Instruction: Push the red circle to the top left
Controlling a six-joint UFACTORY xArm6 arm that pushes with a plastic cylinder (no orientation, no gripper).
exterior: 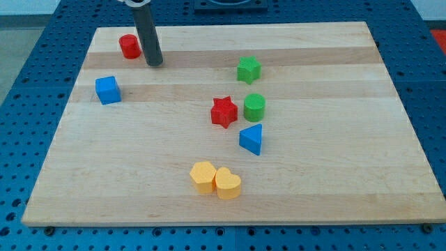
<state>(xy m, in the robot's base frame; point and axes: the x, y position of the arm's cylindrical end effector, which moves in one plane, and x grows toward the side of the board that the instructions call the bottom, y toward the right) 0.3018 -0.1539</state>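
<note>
Red circle (129, 46) sat near board's (313, 181) top-left corner, just left of my tip (155, 63), slightly above it. No jaws on rig; bare rod only. Risk: further leftward shove could slide circle off board edge. Blue cube (107, 90) below-left of tip, apart.

The board (327, 174) is pale wood with a smooth, matt, lengthwise grain. The red circle (129, 46), blue cube (107, 90) and green star (248, 70) look like matt plastic. The rod ending in my tip (155, 64) is dark with a dull sheen.
</note>
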